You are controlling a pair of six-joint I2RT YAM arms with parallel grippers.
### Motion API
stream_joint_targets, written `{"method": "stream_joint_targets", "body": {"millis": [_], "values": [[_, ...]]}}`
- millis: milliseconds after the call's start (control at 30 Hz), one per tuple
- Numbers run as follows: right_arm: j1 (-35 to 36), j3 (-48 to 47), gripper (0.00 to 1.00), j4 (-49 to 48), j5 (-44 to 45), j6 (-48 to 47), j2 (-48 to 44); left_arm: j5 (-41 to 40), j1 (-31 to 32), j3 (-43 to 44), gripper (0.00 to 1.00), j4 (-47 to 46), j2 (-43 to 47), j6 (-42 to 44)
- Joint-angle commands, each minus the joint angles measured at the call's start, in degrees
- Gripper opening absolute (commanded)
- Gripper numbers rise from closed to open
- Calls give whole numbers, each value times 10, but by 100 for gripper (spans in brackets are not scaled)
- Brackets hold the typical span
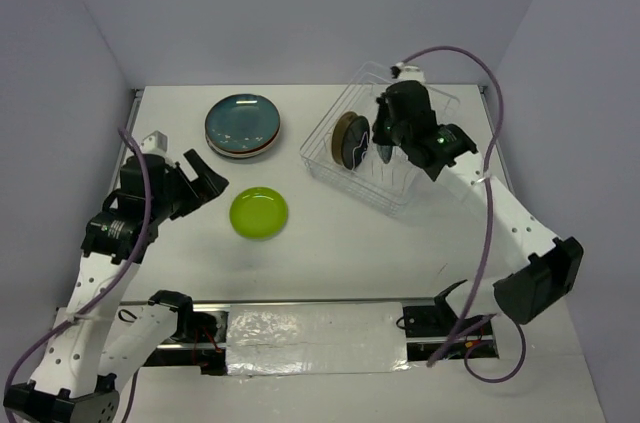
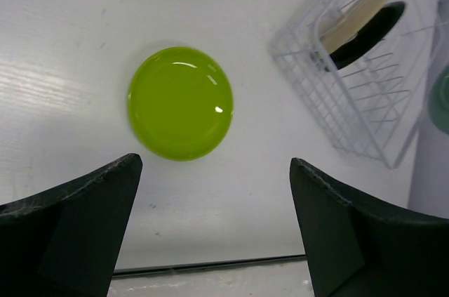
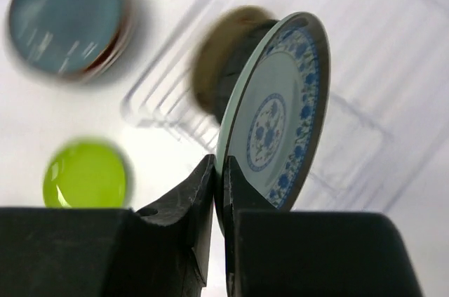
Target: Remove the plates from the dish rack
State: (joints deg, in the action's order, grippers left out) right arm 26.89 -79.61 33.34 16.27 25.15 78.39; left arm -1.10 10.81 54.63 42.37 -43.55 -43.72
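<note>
A blue-and-white patterned plate [image 3: 277,118] stands on edge in the middle of the right wrist view, its face white with a blue floral ring and centre. The right gripper [image 3: 219,170] is clamped on its lower rim, one finger on each side of the thin edge. From above, this grip sits over the dish rack [image 1: 400,193], the clear tray lying at an angle in the upper right of the table. Whether the plate's lower edge rests in a slot or hangs just clear of it cannot be told.

Two more plates stand upright in the left end of the rack, side by side and close together: a tan plate [image 1: 344,131] and a dark plate [image 1: 357,143]. In the right wrist view they are a blurred brown shape behind the held plate.

Left of the rack, in the upper middle of the top view, lies a stack of plates [image 1: 243,125] with a teal-blue one on top and a reddish rim showing beneath. Below it, well apart from the rack, a lime green plate [image 1: 259,213] lies flat and alone on the white table [image 1: 330,263].

The left gripper [image 1: 205,183] hangs at the left, just beside the green plate, its fingers spread wide and holding nothing. Its own camera looks down on that plate between the two dark fingertips.
</note>
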Motion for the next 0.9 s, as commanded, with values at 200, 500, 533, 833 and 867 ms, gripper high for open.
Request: {"method": "stream_joint_targets", "body": {"millis": [200,500,533,833,867], "values": [[405,5,0,65,82,-499,19,169,3,86,99,-38,-56,-130],[537,-55,0,5,163,-562,121,155,3,40,94,-8,-42,-123],[540,-62,0,1,173,-567,127,155,3,31,93,-9,-39,-120],[563,-112,0,-50,224,-603,187,174,2,-48,68,-44,-33,-114],[563,-110,0,-67,224,-606,187,182,3,-52,62,-48,-33,-115]]}}
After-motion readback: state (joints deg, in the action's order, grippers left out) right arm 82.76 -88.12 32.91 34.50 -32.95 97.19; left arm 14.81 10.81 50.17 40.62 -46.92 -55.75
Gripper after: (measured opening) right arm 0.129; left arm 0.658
